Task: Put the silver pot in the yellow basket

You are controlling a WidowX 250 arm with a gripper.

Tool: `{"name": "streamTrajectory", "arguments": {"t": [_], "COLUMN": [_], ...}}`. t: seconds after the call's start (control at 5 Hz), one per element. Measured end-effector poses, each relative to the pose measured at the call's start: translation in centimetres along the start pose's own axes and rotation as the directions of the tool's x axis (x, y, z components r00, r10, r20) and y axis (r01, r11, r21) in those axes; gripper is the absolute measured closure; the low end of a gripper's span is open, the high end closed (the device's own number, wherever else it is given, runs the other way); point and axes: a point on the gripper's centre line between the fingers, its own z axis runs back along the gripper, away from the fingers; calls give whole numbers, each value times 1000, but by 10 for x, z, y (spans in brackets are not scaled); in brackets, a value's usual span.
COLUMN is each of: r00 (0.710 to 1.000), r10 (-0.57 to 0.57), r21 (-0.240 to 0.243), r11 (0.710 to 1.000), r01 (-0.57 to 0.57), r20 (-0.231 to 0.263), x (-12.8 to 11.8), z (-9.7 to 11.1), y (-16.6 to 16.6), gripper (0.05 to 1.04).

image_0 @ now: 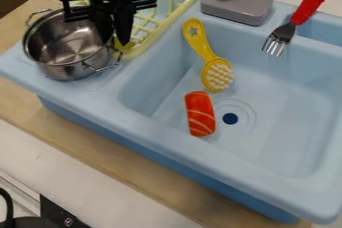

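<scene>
Silver pot (pixel 65 47): upper left of the frame, upright on the sink's (pixel 174 134) left ledge. The flat ledge gives its base support; the open top leaves the rim available for a pinch. One wire handle faces the upper left, the other the lower right

Gripper (pixel 115 33): upper left, hanging down at the pot's right side, by the rim nearest the yellow basket (pixel 165 26). Wide or narrow: cannot tell. Hold on the pot: not confirmed. The position would suit a grasp on the rim or wall, keeping the carry short

Basket: top of frame, left of centre, right next to the pot. Pot not in it

Judgement: step in hand is securing the pot; placing remains. Next move needs a firm pinch, then enough lift for the base to clear the basket's rim. An off-centre hold may let the pot tilt or swing, and the lower handle could snag the basket's edge

Other items: yellow brush (pixel 208 57) slants down the basin wall, bristles up; orange toy food (pixel 200 114) lies near the drain (pixel 230 118); red-handled fork (pixel 297 18) at upper right, tines over the basin
</scene>
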Motion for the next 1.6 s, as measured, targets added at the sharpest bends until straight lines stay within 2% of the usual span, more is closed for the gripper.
{"name": "streamTrajectory", "arguments": {"t": [0.2,0.4,0.6,0.8,1.0,1.2,1.4,1.6], "r00": [1000,1000,997,997,997,997,998,1000], "r10": [3,13,70,74,79,75,60,-13], "r21": [-4,-7,6,-41,-43,-40,-22,17], "r11": [1000,1000,998,996,996,996,998,1000], "r01": [-3,-13,-70,-75,-80,-76,-60,13], "r20": [2,-5,-21,-18,-27,-17,-12,-9], "x": [0,-1,9,26,46,65,69,65], "z": [0,1,2,4,1,1,-1,-3], "y": [0,-1,-4,-22,-39,-61,-83,-101], "gripper": [1017,1023,1023,1023,1023,1023,1023,1023]}}
